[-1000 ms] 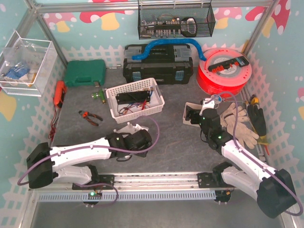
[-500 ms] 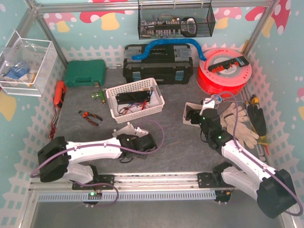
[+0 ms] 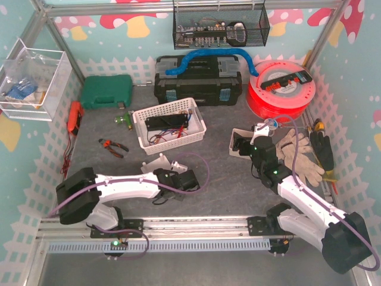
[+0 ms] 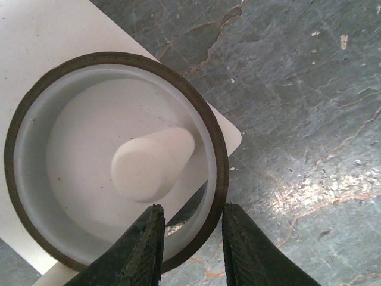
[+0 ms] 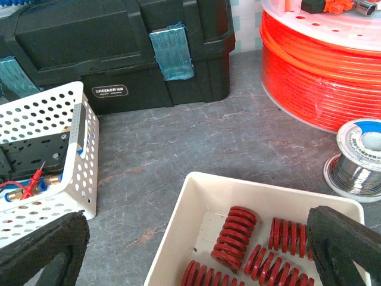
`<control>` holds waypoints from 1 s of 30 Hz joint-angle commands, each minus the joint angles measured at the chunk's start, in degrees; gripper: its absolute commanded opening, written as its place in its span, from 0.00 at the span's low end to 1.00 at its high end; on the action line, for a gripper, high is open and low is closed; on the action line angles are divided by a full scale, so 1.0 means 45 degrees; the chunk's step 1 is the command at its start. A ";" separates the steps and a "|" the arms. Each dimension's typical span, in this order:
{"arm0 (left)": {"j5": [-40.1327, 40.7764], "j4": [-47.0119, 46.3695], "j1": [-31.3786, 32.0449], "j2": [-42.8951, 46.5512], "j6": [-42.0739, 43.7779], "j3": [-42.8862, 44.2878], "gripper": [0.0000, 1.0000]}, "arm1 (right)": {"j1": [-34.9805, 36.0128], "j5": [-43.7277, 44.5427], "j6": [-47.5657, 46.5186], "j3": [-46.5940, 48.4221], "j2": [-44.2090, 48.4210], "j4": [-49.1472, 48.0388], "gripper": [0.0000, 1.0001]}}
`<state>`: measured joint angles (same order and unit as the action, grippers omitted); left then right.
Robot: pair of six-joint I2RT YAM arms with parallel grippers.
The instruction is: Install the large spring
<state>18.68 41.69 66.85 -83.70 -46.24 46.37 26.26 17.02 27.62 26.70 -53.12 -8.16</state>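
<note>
Springs (image 5: 235,235), red coils cut off in cream tray (image 5: 178,238), right hand (image 5: 196,245) wide above, left hand (image 4: 191,226) narrow astride brown-rimmed ring (image 4: 30,119), grip unclear, blunt white peg (image 4: 152,164) inside

Grey table (image 3: 220,179) carries basket (image 3: 174,142), toolbox (image 3: 197,83), gloves (image 3: 299,159).

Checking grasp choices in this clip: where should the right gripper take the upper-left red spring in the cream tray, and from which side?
Probably take the red spring across its coils near mid-length, with the right gripper coming down from above. It lies on its side in the open-topped tray, whose walls block a sideways approach. Set the jaws either side of its round body, clear of the neighbouring spring.
</note>
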 commanded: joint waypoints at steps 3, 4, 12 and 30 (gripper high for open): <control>0.0123 -0.0264 0.0047 -0.0620 0.0457 -0.0093 0.30 | 0.0043 0.0251 -0.0048 -0.0032 0.0047 -0.0158 0.99; 0.0070 -0.0306 0.0047 -0.0697 0.0522 -0.0057 0.29 | 0.0043 0.0273 -0.0044 -0.0034 0.0047 -0.0158 0.99; -0.0181 -0.0310 0.0047 -0.0827 0.0925 0.0139 0.21 | 0.0043 0.0285 -0.0063 -0.0049 0.0123 -0.0144 0.99; 0.0160 0.0027 0.0047 -0.0097 0.1765 0.1578 0.00 | 0.0033 0.0321 -0.0064 -0.0025 0.0244 -0.0091 0.99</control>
<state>18.44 40.58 66.87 -86.48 -39.94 50.39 26.26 17.19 27.49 26.70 -52.95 -8.16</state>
